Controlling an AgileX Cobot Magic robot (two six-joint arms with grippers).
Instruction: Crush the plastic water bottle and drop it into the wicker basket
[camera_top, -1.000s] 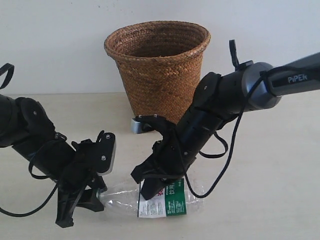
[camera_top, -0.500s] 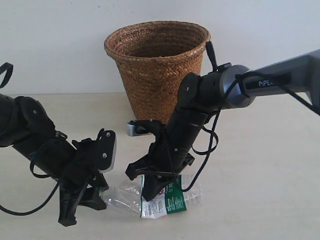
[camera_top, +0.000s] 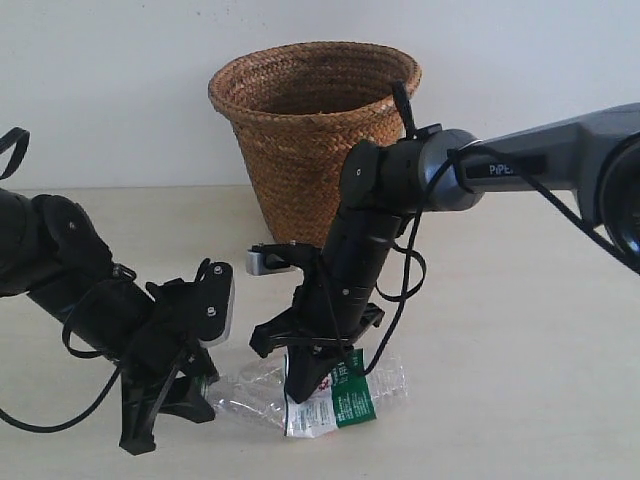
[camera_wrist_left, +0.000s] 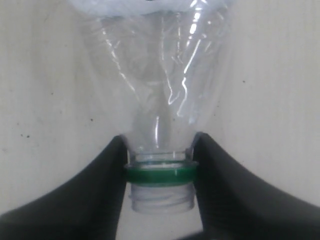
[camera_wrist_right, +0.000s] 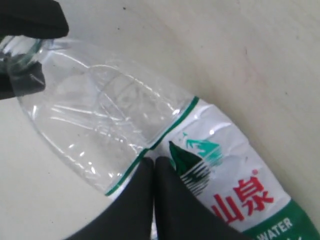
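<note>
The plastic water bottle lies crumpled on the table in front of the wicker basket, its white-and-green label facing up. My left gripper is shut on the bottle's neck, its jaws clamped on the green cap ring; the clear shoulder is creased and the threaded mouth is uncapped. My right gripper is shut, jaws touching each other, and its tips press down on the label's edge. The left gripper's fingers show at the bottle's neck in the right wrist view.
The basket stands upright against the white wall, just behind the right arm's elbow. Black cables loop off the right arm. Bare beige table stretches to the right of the bottle.
The right arm has swung more upright and shifted left, pushing its shut gripper down on the bottle. The bottle looks flatter and more crumpled. The left gripper holds its place.
</note>
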